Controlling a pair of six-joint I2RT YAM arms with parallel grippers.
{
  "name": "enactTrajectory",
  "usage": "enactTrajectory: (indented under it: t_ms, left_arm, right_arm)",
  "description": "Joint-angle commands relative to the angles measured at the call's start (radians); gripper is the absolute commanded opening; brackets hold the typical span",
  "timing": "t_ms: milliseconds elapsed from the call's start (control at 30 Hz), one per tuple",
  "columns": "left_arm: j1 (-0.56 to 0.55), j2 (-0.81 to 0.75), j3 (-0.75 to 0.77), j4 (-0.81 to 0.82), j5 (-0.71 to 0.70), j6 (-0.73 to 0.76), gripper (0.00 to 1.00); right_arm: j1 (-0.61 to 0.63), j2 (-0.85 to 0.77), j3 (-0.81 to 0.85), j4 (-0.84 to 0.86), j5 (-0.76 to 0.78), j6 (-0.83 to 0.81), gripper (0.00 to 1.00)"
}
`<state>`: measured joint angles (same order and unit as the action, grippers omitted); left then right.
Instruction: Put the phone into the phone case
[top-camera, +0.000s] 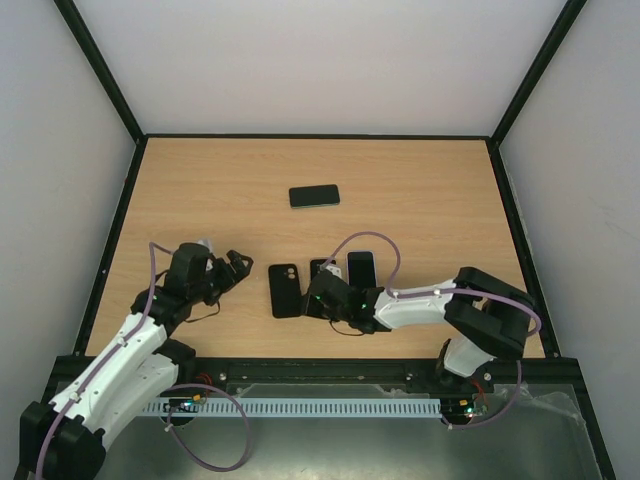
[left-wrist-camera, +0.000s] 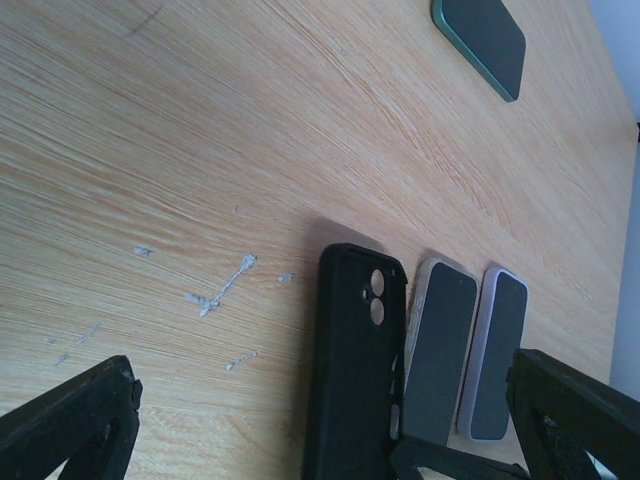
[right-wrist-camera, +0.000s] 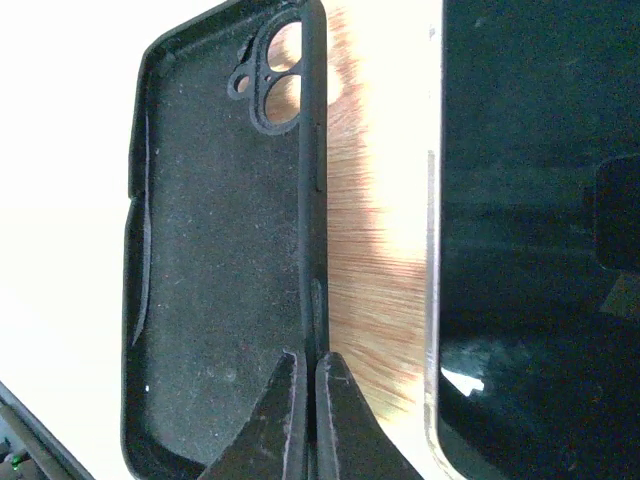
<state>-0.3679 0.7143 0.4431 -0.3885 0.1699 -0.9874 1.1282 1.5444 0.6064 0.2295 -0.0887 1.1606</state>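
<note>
Lying hollow-up on the surface (left-wrist-camera: 200, 120) beside a silver-edged phone (right-wrist-camera: 540, 250), the black phone case (right-wrist-camera: 215, 250) shows its speckled lining only in the right wrist view. Right gripper (right-wrist-camera: 308, 400) jaws together at its rim; left gripper (left-wrist-camera: 320, 360) jaws wide.

Light wooden table (top-camera: 420, 180), plain white walls (top-camera: 320, 60), black frame (top-camera: 102, 68).

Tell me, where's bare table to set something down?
Bare table lies around the green phone, out to the far and side edges. Crowded: the near middle, where the black case, two phones and right gripper bunch, left gripper beside.
</note>
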Motion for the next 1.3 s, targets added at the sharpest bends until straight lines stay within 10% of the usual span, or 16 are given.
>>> enactTrajectory:
  t_ms: [0,567,1100,1267]
  left_arm:
    - [0.012,-0.002,-0.027,-0.007,0.019,0.019,0.99]
    - [0.014,0.066,-0.121,0.139,0.168,0.039,0.95]
    - [0.015,0.064,-0.070,0.059,0.139,0.095,0.99]
    - [0.015,0.056,-0.063,0.063,0.152,0.097,0.99]
  right_arm:
    - [0.020,0.057,0.042,0.041,0.053,0.029,0.02]
    - [-0.011,0.018,0.109,-0.071,0.111,-0.136,0.42]
    - [-0.455,0.113,0.248,-0.074,0.007,-0.410,0.96]
    - [-0.559,0.234,0.378,-0.068,-0.029,-0.463,0.99]
